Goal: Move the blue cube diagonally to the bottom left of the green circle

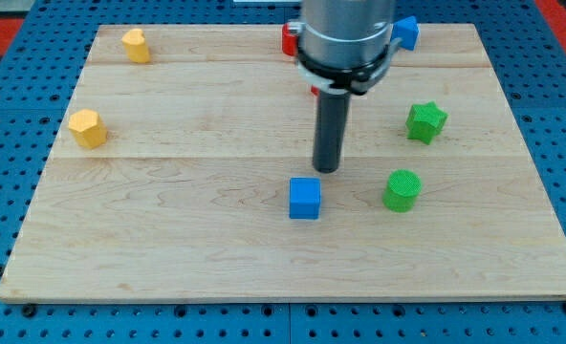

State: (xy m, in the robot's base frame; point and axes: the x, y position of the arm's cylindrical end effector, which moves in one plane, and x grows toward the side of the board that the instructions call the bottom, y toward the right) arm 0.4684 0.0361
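Note:
The blue cube (304,198) sits on the wooden board (168,239) a little below the view's middle. The green circle (402,189), a short cylinder, stands to its right at about the same height in the view. My tip (327,169) is just above and slightly right of the blue cube, close to its top right corner, with a small gap. The arm's grey body (345,38) hangs over the board's top middle.
A green star (425,122) lies above the green circle. A second blue block (406,32) and a red block (289,39) sit at the top edge, partly hidden by the arm. Two yellow blocks are at the left (87,128) and top left (136,45).

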